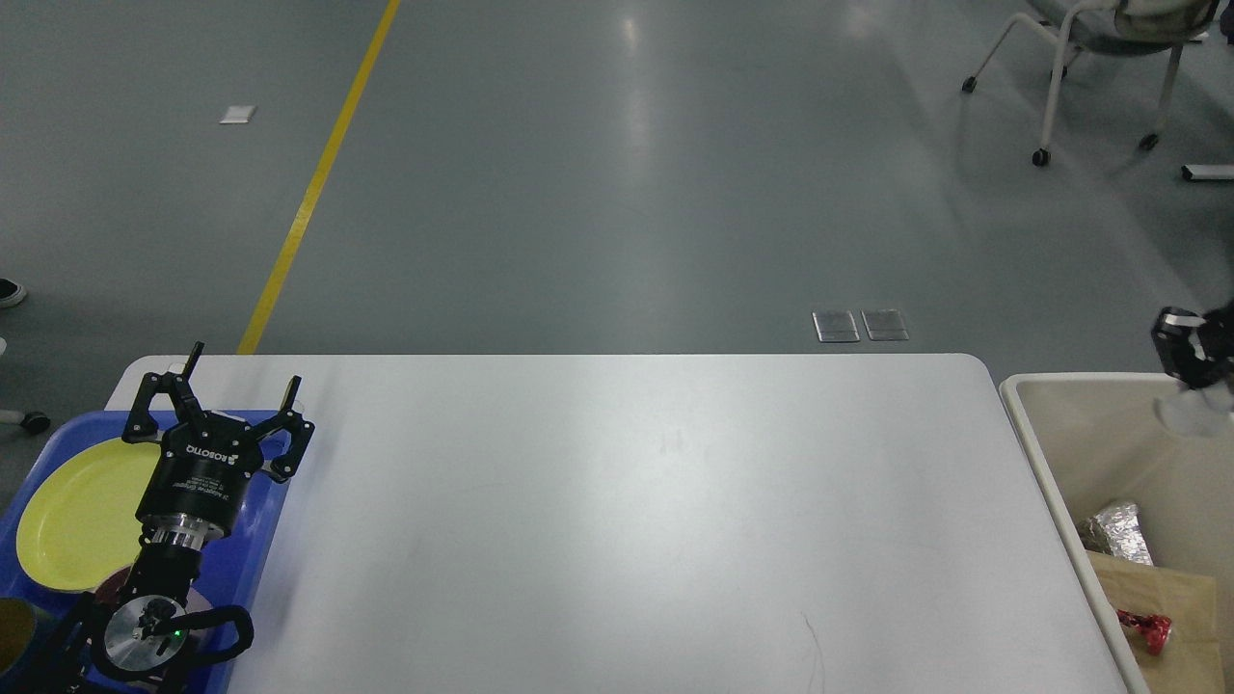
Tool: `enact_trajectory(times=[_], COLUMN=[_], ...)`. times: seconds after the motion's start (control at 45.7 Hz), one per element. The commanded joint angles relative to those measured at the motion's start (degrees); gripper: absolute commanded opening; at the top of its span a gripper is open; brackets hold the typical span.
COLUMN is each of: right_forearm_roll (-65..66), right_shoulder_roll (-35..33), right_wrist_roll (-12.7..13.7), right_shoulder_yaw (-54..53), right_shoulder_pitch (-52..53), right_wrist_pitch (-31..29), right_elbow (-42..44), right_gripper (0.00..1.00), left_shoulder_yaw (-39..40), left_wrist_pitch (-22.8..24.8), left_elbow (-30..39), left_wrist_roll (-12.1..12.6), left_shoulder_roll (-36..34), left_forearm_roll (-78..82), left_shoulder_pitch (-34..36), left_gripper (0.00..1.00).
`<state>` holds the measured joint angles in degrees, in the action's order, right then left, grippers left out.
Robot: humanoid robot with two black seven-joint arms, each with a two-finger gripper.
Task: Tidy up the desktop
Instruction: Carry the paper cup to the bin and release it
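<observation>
The left gripper [241, 386] hung over the far left corner of the desktop [617, 520]. Its two fingers were spread wide apart and held nothing. Just under it and a little nearer lay a blue tray [255, 578], which sat on the left end of the desktop. A yellow plate [77, 511] rested in that tray.

The desktop itself was big, white and long from left to right. It stretched away to the right of the left gripper, and nearly all of it was bare. No loose things could be seen on its open part, so the tidying looked almost finished.

The right gripper [1195, 352] was far off past the right end of the desktop, above a beige bin [1046, 453]. Only a small dark part of it showed at the edge of the view, so nobody could tell if it was open or closed. Something pale and blurry hung just below it, too fuzzy to name. Down in the bin lay a foil ball [1116, 530], a brown paper bag [1152, 588] and a red wrapper [1145, 628].

The left arm was the nearer one for anything by the tray, and the right arm for the bin side. Between them the middle of the desktop gave lots of open room to move. The tray's rim and the bin's wall were the edges to watch.
</observation>
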<state>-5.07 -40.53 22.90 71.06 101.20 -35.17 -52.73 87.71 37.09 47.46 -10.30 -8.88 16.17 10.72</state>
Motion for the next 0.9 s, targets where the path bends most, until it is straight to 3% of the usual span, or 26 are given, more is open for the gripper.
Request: enact_trajectory(times=[0.0, 0.24, 0.394, 0.547, 0.656, 0.875], right_forearm_roll=[0.15, 0.15, 0.24, 0.15, 0.24, 0.24], right_shoulder_roll=[-1.57, 0.35, 7.47, 15.99, 20.39, 22.68], right_wrist_roll=[-0.04, -0.75, -1.01, -1.10, -1.10, -1.10], right_shoulder_yaw=[-4.43, -16.64, -23.06, -22.89, -22.54, -21.84], right_shoulder_pitch=[-13.72, -41.67, -55.48, -65.33, -68.68, -70.70], right_wrist_pitch=[2.03, 17.66, 30.06, 38.32, 41.58, 42.29], right_elbow=[10.79, 26.36, 34.17, 43.49, 47.81, 48.16], right_gripper=[0.10, 0.06, 0.05, 0.03, 0.01, 0.01], left_shoulder_yaw=[0.00, 0.00, 0.00, 0.00, 0.00, 0.00], left_wrist_pitch=[0.00, 0.00, 0.00, 0.00, 0.00, 0.00], left_elbow=[0.00, 0.00, 0.00, 0.00, 0.00, 0.00], left_wrist_roll=[0.02, 0.02, 0.02, 0.02, 0.02, 0.02], left_shoulder_roll=[0.00, 0.00, 0.00, 0.00, 0.00, 0.00], left_forearm_roll=[0.00, 0.00, 0.00, 0.00, 0.00, 0.00], left_shoulder_pitch=[0.01, 0.01, 0.01, 0.01, 0.10, 0.10], left_gripper=[0.96, 0.96, 0.96, 0.96, 0.96, 0.96])
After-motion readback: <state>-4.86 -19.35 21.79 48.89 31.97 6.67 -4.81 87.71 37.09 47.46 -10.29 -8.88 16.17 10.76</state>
